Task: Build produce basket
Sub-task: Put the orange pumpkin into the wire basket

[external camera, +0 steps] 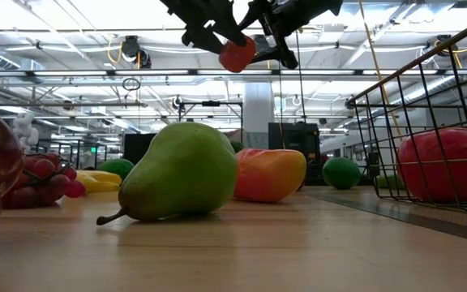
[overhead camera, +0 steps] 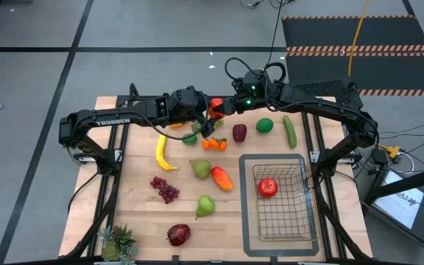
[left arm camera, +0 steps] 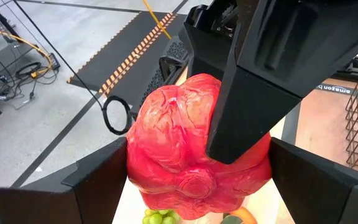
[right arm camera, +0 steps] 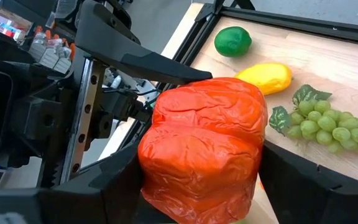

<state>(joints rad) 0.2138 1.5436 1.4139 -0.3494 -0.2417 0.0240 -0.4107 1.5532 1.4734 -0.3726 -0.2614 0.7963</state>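
A red pepper [overhead camera: 216, 108] of the produce hangs high above the table's far middle, between both grippers. My left gripper [left arm camera: 197, 186] comes from the table's left and is shut on it. My right gripper [right arm camera: 197, 186] comes from the right and is shut on it too. In the low view the pepper [external camera: 236, 54] shows under the dark fingers. The basket [overhead camera: 282, 206] stands on a flat grey tray at the near right with a red apple [overhead camera: 268, 187] lying inside it. My left gripper holds the pepper by two opposite sides [left arm camera: 135, 168], pinched between its two fingers. The fingers slant slightly down from the table's left. The pepper is lifted clear of the table. My right gripper pinches the pepper's sides [right arm camera: 149, 163] between its two fingers, slanting slightly down from the table's right. Its jaws are rolled relative to the left gripper's, and one finger [left arm camera: 247, 106] lies across the pepper's face. The pepper hangs clear.
Loose produce lies on the wooden table: banana [overhead camera: 164, 153], purple grapes [overhead camera: 165, 189], two pears [overhead camera: 201, 168] [overhead camera: 205, 206], mango [overhead camera: 221, 178], apple [overhead camera: 178, 234], lime [overhead camera: 264, 126], cucumber [overhead camera: 291, 131], oranges [overhead camera: 214, 144]. A pineapple with a spiky crown lies at the near left corner.
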